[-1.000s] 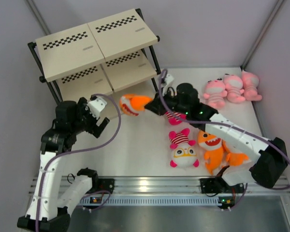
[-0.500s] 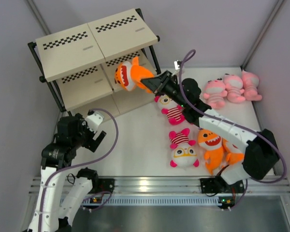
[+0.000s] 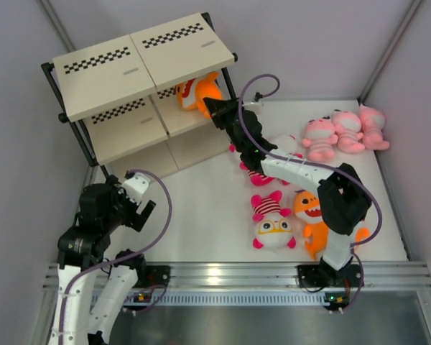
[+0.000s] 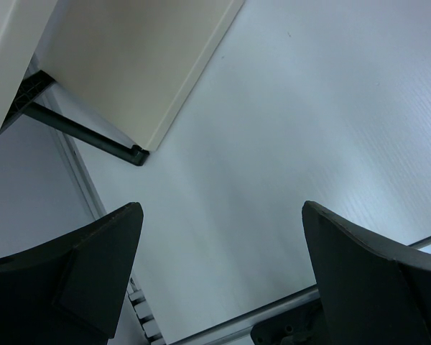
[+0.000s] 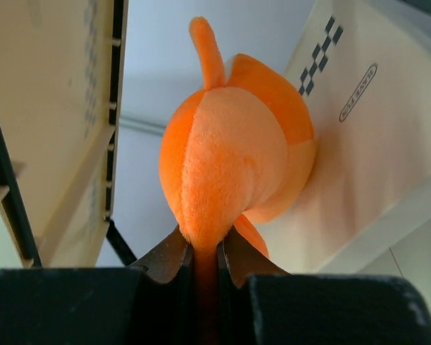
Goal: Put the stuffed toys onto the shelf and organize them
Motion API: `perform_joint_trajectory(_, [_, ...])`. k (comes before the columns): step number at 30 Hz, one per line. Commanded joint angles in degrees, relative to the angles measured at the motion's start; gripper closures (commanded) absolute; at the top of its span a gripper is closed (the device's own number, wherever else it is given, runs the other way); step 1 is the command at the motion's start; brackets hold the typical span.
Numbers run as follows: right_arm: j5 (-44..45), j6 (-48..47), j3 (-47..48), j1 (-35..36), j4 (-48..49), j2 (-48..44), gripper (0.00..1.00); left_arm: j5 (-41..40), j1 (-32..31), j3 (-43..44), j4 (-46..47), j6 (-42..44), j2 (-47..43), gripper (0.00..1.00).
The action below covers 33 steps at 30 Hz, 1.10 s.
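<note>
The right tool (image 5: 205, 248) grips the orange toy (image 5: 230, 151) by its tail, holding it between the top and middle boards of the shelf (image 3: 140, 61), at the right end. A good release sets it down well in from the edge — upright, face outward — before the jaws part. The left tool (image 4: 219, 237) hangs open above the surface (image 4: 287, 129), empty.

It looks like a robot test cell in a laboratory: a white flat table (image 3: 201, 215) closed in by plain pale grey walls (image 3: 309, 43), with a silver aluminium rail (image 3: 223, 277) along its near edge.
</note>
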Motion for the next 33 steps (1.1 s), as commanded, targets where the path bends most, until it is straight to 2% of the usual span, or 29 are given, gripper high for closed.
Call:
perform_joint_trajectory(1, [13.21, 4.44, 4.96, 1.6, -0.4, 1.96, 0.96, 1.51, -0.18, -0.56, 0.24, -0.66, -1.06, 0.01])
perform_joint_trajectory(4, [15.07, 9.08, 7.34, 2.13, -3.23, 4.6, 0.88, 1.51, -0.18, -0.56, 0.15, -0.57, -1.06, 0.01])
perform_joint_trajectory(6, [14.02, 9.72, 9.18, 2.22, -2.17, 7.06, 0.86, 1.25, -0.18, -0.56, 0.24, -0.57, -1.24, 0.01])
perform_joint_trajectory(9, [13.92, 9.2, 14.98, 2.57, -6.9, 9.87, 0.85, 1.42, -0.18, -0.82, 0.15, -0.57, -1.5, 0.01])
perform_joint_trajectory(12, [14.8, 9.9, 16.49, 2.92, -7.1, 10.93, 0.71, 1.69, -0.18, -1.18, 0.24, -0.75, -2.2, 0.01])
perform_joint_trajectory(13, [14.72, 9.64, 16.57, 2.92, -6.83, 11.02, 0.61, 1.69, -0.18, -1.26, 0.24, -0.75, -2.2, 0.01])
perform_joint_trajectory(16, [14.89, 6.13, 15.61, 3.18, -6.74, 8.92, 0.42, 0.99, -0.18, -1.35, 0.24, -0.57, -2.64, 0.01])
perform_joint_trajectory(20, [14.19, 4.1, 9.92, 3.71, -5.08, 4.35, 0.31, 0.45, -0.18, -1.0, 0.15, 0.05, -2.82, 0.01])
perform_joint_trajectory(22, [13.23, 2.17, 6.66, 3.71, -4.02, 1.2, 0.22, 1.33, -0.18, -0.91, -0.11, 0.05, -2.82, 0.01])
perform_joint_trajectory(30, [13.84, -8.11, 0.58, 4.24, -10.85, -8.13, 0.06, 2.92, -0.18, -0.12, -1.08, 0.31, -2.82, 0.01])
perform_joint_trajectory(33, [14.01, -8.73, -2.66, 4.06, -11.31, -10.51, 0.06, 3.35, -0.18, -0.03, -1.08, 0.22, -2.82, 0.01])
